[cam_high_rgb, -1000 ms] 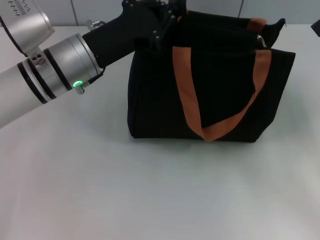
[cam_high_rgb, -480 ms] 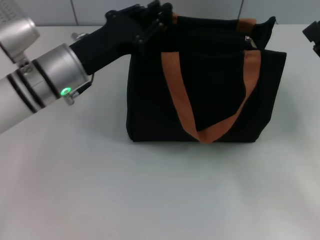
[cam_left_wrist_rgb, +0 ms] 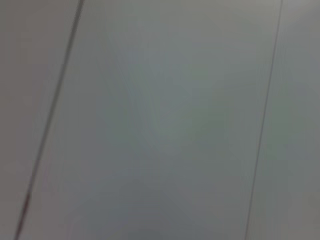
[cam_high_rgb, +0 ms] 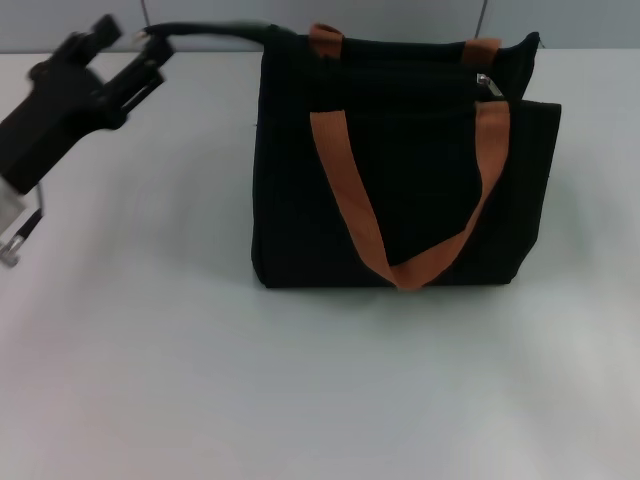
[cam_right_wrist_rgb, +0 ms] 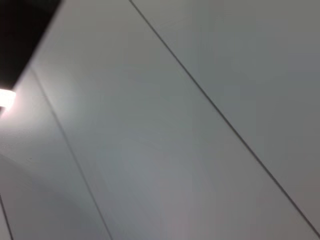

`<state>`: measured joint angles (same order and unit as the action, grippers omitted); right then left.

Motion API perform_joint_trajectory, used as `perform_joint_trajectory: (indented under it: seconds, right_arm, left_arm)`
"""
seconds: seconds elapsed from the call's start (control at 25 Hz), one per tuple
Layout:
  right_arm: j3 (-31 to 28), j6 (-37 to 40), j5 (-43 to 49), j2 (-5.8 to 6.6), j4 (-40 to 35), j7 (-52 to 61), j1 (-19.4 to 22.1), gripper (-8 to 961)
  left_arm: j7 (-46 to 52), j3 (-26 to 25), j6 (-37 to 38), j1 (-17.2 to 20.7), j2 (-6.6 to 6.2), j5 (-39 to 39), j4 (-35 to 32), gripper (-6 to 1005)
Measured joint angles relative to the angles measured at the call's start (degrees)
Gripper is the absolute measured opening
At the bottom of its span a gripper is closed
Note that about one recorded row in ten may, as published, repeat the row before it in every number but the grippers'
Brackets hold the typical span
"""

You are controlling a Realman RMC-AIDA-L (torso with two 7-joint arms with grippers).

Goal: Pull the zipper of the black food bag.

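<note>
The black food bag stands upright on the table in the head view, with an orange-brown handle hanging down its front. The zipper, a small silver pull tab, sits on the top edge near the bag's right end. My left gripper is open and empty, well to the left of the bag and clear of it. My right gripper is out of view. Both wrist views show pale panels with dark seams; the right one also shows a dark shape and a bright light at its top left.
A thin dark strip stretches through the air from beside my left gripper to the bag's top left corner; I cannot tell what it is. The pale table spreads in front of the bag.
My left gripper has drawn away from the bag's top left corner, moving far to the left. The right arm's tip, seen at the right edge half a second ago, has left the view.
</note>
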<state>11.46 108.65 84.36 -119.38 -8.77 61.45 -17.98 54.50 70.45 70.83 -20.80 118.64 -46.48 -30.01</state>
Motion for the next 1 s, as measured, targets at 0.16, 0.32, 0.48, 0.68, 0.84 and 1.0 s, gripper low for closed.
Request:
perform_joint_trajectory:
  seconds: [0.16, 0.32, 0.48, 0.68, 0.84, 1.0]
  right_arm:
    - [0.74, 1.2, 0.54, 0.13, -0.17, 0.1, -0.36, 774]
    - [3.12, 1.27, 2.77, 0.27, -1.76, 0.32, -1.55, 775]
    - [10.74, 2.84, 6.89, 0.21, -5.06, -1.9, -4.03, 774]
    - [23.73, 1.72, 12.4, 0.11, -6.78, -11.11, -7.0, 775]
    - [32.64, -2.21, 12.72, 0.03, -6.55, -13.82, -7.36, 774]
    - [39.05, -4.84, 12.75, 0.04, -6.54, -14.01, -7.33, 774]
  left_arm:
    - [0.19, -4.58, 6.61, 6.34, -0.05, -0.04, 0.27, 738]
    - [0.39, -6.74, 12.76, 10.43, -0.39, -0.65, 0.41, 799]
    - [0.11, -6.09, 18.66, 10.58, -1.78, -6.98, 0.79, 799]
    - [0.39, -6.03, 26.92, 7.59, -3.21, -20.36, 0.6, 799]
    - [0.39, -6.05, 29.16, 6.05, -3.52, -30.02, -0.22, 798]
    - [0.12, -6.04, 29.38, 5.16, -3.22, -35.85, -0.47, 798]
